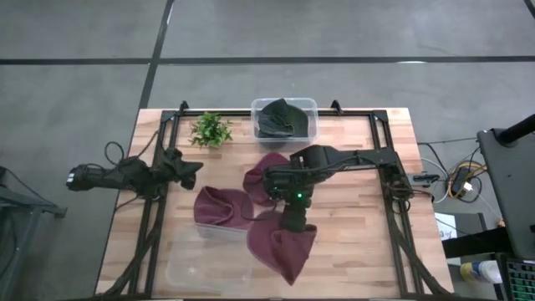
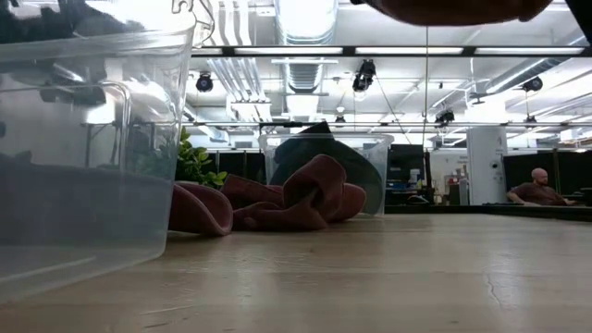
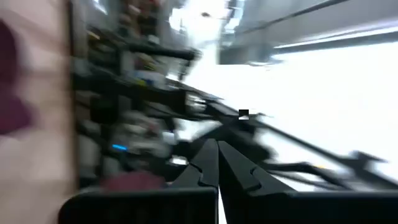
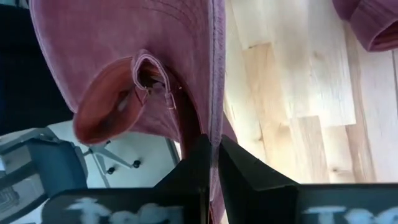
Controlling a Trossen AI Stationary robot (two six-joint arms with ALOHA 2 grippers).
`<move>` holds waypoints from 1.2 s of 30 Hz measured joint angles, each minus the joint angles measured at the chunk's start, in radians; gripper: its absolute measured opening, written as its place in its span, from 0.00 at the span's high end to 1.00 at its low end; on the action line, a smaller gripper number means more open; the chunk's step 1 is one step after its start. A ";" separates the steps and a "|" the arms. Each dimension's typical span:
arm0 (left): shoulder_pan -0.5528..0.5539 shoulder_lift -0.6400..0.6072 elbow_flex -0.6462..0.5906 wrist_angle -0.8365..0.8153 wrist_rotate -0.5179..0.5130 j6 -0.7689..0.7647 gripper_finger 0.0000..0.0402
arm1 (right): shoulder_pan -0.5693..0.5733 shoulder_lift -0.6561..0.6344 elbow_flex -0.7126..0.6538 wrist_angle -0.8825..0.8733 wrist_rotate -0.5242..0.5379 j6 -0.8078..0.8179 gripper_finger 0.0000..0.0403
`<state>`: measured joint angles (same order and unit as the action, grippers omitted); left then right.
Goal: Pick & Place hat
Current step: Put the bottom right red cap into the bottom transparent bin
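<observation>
Several maroon hats are in play. One maroon hat (image 1: 284, 247) (image 4: 143, 56) is in my right gripper (image 1: 296, 211) (image 4: 211, 149), near the table's middle. It shows at the top of the low view as a maroon hat (image 2: 453, 9) high above the wood. Two more maroon hats (image 1: 221, 206) (image 1: 267, 172) (image 2: 277, 203) lie crumpled on the table. A dark hat (image 1: 282, 119) sits in the clear far bin (image 1: 311, 107). My left gripper (image 1: 189, 169) (image 3: 217, 155) is shut and is moving at the table's left side. My right gripper pinches the maroon hat between its two fingers at a stitched edge (image 4: 215, 106) of the cloth. The fingers lie along that edge; one layer or several, I cannot tell. The hat is lifted clear of the table and spreads toward the near edge, its strap opening (image 4: 149, 71) showing.
A clear empty bin (image 1: 201, 255) (image 2: 83, 139) stands at the near left, just beside the held hat. A small green plant (image 1: 211, 130) stands at the far left. A dark frame (image 1: 386, 167) runs along the table's sides. A person (image 2: 535, 190) sits far behind the table.
</observation>
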<state>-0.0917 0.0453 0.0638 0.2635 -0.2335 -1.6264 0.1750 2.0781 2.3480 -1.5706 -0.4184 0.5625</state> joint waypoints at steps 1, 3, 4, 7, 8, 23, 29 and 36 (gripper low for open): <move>0.000 0.004 0.001 0.048 0.016 -0.034 1.00 | 0.000 0.003 -0.001 0.000 0.000 -0.009 0.97; 0.000 0.017 0.012 0.114 0.078 -0.093 1.00 | 0.001 0.008 -0.001 -0.001 -0.001 -0.022 0.97; -0.001 0.033 0.030 0.114 0.117 -0.113 0.99 | 0.001 0.011 -0.001 -0.001 -0.001 -0.029 0.97; -0.003 0.104 0.130 0.016 0.222 -0.139 0.93 | -0.003 0.016 -0.001 -0.001 -0.006 -0.043 0.97; -0.003 0.139 0.174 -0.036 0.251 -0.140 0.90 | -0.005 0.016 -0.001 -0.001 -0.012 -0.043 0.97; -0.003 0.820 0.683 -0.387 0.596 0.050 0.62 | -0.033 0.016 -0.001 0.000 -0.055 -0.046 0.97; -0.004 0.984 0.768 -0.386 0.687 0.106 0.62 | -0.034 0.016 -0.001 0.000 -0.058 -0.048 0.97; -0.010 1.098 0.817 -0.318 0.688 0.119 0.62 | -0.034 0.012 -0.001 0.018 -0.061 -0.050 0.97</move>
<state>-0.1016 1.1432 0.8805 -0.0546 0.4549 -1.5074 0.1410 2.0903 2.3466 -1.5529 -0.4797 0.5123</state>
